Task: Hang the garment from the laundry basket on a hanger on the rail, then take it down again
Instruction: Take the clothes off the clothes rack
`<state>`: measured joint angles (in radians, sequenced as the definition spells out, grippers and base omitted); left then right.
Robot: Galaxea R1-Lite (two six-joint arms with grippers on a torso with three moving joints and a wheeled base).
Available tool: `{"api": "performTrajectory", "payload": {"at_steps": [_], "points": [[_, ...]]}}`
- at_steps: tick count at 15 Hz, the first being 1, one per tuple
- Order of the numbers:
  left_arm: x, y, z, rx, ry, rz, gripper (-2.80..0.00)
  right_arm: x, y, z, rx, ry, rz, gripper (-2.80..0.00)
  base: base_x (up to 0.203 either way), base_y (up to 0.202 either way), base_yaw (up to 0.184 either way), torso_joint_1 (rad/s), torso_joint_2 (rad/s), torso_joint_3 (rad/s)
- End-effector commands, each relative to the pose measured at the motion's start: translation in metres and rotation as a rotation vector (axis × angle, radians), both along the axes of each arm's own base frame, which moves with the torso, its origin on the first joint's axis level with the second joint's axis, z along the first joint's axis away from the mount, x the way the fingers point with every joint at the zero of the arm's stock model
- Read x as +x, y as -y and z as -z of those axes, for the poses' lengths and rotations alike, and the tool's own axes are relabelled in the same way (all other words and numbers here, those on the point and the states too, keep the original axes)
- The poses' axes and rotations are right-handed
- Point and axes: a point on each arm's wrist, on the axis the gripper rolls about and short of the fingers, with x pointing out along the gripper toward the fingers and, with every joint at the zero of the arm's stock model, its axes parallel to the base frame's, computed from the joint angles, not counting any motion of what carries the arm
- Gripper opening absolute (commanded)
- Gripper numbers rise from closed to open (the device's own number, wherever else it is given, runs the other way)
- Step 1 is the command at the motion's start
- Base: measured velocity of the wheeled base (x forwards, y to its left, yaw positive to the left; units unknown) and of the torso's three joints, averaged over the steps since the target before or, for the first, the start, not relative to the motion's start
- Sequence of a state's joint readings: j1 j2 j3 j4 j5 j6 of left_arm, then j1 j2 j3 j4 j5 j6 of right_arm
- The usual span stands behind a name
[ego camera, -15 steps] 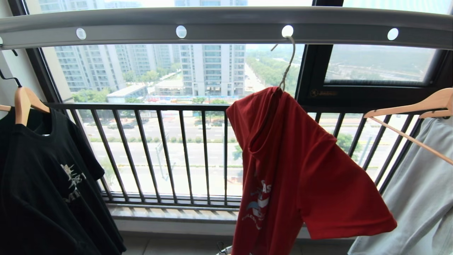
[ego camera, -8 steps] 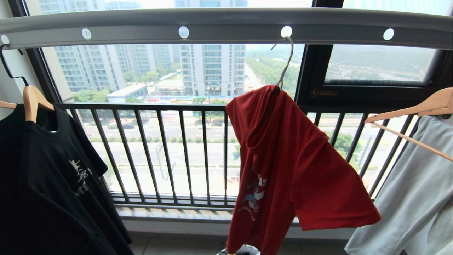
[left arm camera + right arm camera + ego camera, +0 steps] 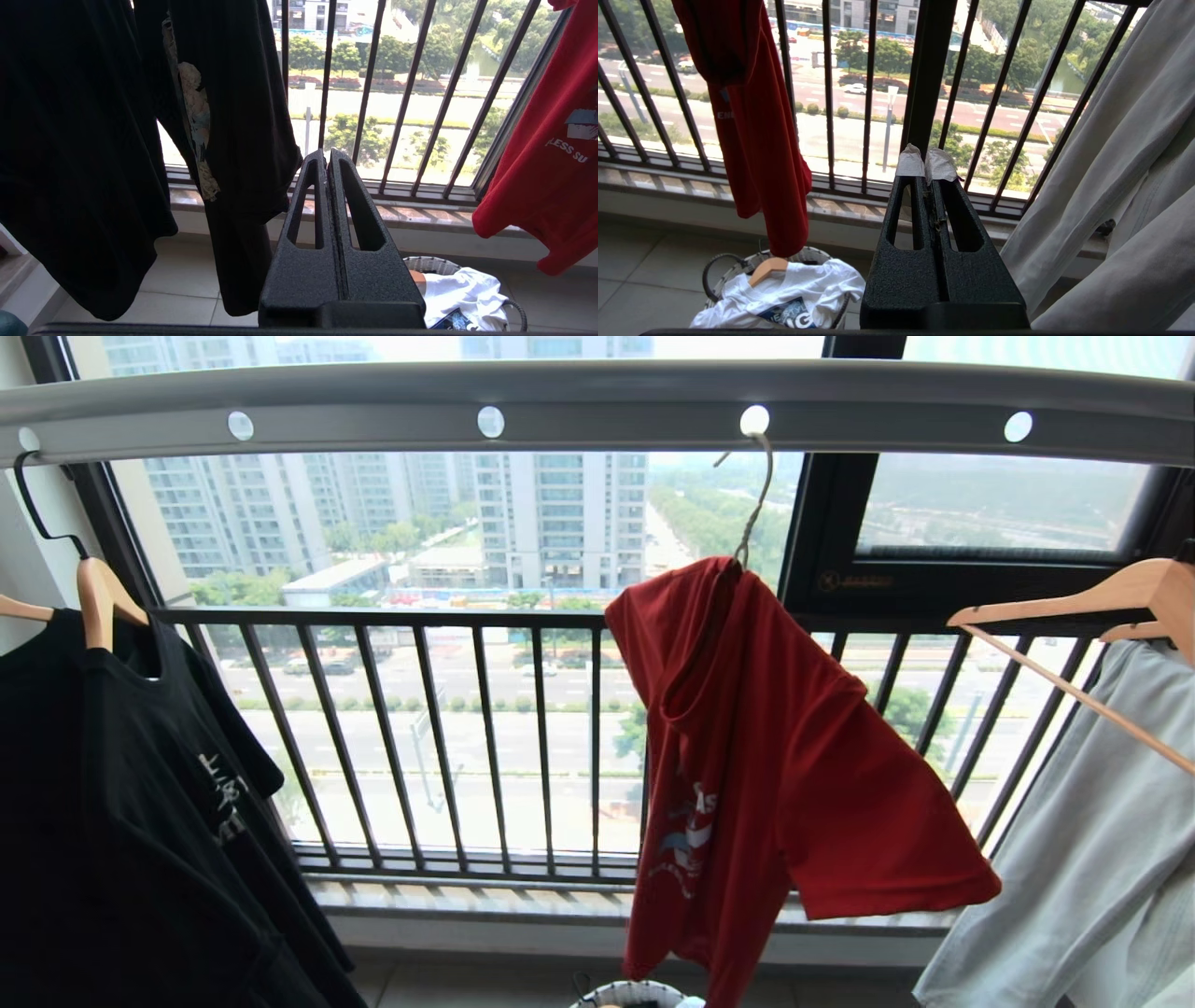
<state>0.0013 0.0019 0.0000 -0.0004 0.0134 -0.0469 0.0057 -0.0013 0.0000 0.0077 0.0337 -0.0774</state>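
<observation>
The red garment (image 3: pixel 775 775) hangs askew on the thin pale hanger (image 3: pixel 758 504), whose hook sits in a hole of the grey rail (image 3: pixel 597 401). Directly below it, the laundry basket (image 3: pixel 635 995) shows only its rim at the bottom edge. Neither arm appears in the head view. My left gripper (image 3: pixel 327 156) is shut on nothing, low down, with the garment (image 3: pixel 546 177) off to one side and the laundry basket (image 3: pixel 427 264) behind its body. My right gripper (image 3: pixel 927 161), its tips wrapped in white tape, is shut and empty, apart from the garment (image 3: pixel 756 130) and the laundry basket (image 3: pixel 733 268).
A black printed T-shirt (image 3: pixel 140 821) on a wooden hanger hangs at the left, a pale grey-green garment (image 3: pixel 1092 859) on a wooden hanger (image 3: pixel 1074 607) at the right. The black barred window railing (image 3: pixel 467 737) stands behind. A white T-shirt (image 3: pixel 794 289) and a wooden hanger lie in the basket.
The rail and its clothes have swung away a little, uncovering more of the basket's rim at the bottom. The red garment sways slightly on its hanger. Both grippers stay still.
</observation>
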Motion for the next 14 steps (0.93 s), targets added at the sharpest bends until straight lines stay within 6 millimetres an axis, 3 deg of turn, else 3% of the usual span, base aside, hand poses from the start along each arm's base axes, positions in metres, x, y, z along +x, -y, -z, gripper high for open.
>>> {"api": "performTrajectory", "payload": {"at_steps": [1, 14], "points": [[0.0, 0.0, 0.0, -0.001, 0.001, -0.001, -2.8, 0.0001, 0.0, 0.0, -0.001, -0.001, -0.002, -2.8, 0.0, 0.0, 0.0, 0.0, 0.0, 0.0], [0.0, 0.0, 0.0, -0.001, 0.0, -0.001, -2.8, 0.0001, 0.0, 0.0, -0.001, -0.001, 0.0, -2.8, 0.0, 0.0, 0.0, 0.0, 0.0, 0.0]]}}
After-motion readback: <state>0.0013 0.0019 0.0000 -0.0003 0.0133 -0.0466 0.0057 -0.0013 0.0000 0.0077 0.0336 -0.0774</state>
